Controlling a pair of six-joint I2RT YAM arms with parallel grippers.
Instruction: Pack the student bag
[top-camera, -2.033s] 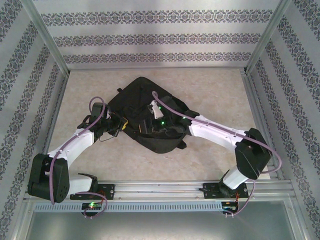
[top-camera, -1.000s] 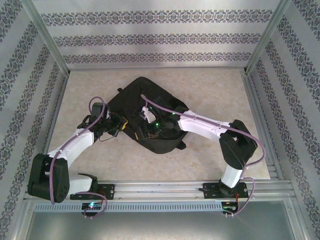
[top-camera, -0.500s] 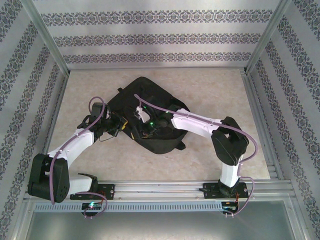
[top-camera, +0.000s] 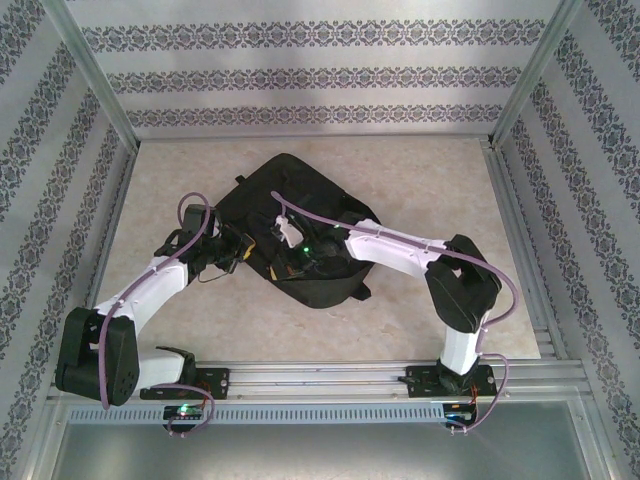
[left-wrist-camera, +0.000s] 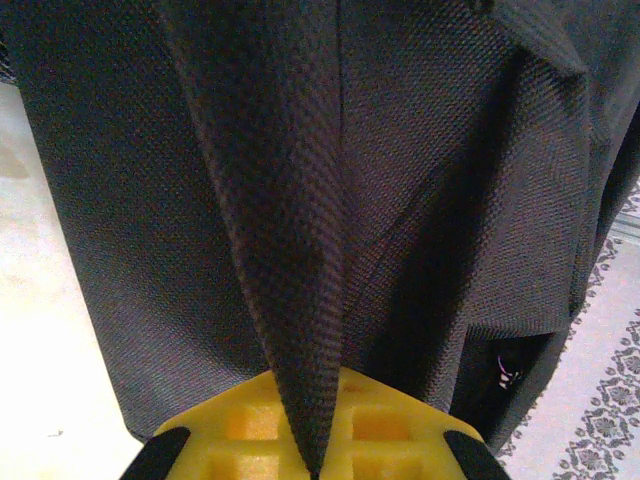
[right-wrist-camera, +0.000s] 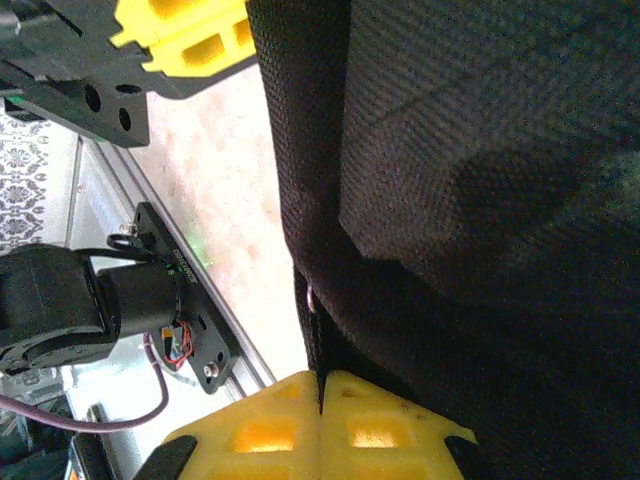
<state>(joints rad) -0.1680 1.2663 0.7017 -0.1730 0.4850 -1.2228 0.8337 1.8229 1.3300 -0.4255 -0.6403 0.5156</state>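
Left gripper (left-wrist-camera: 312, 420): at the bag's (top-camera: 300, 190) left edge, its yellow fingers (left-wrist-camera: 230, 435) closed down on a raised fold of black fabric. Bag: lying flat on the table (top-camera: 430, 180), mid-field, slightly left of centre, both arms reaching onto it. Right gripper (right-wrist-camera: 322, 405): over the bag's near-left part, jaws pressed together on a fabric edge beside a zipper.

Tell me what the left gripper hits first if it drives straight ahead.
The large black woven-fabric backpack: the left gripper is shut on a fold of it, with fabric directly ahead. Depth beyond that is unclear.
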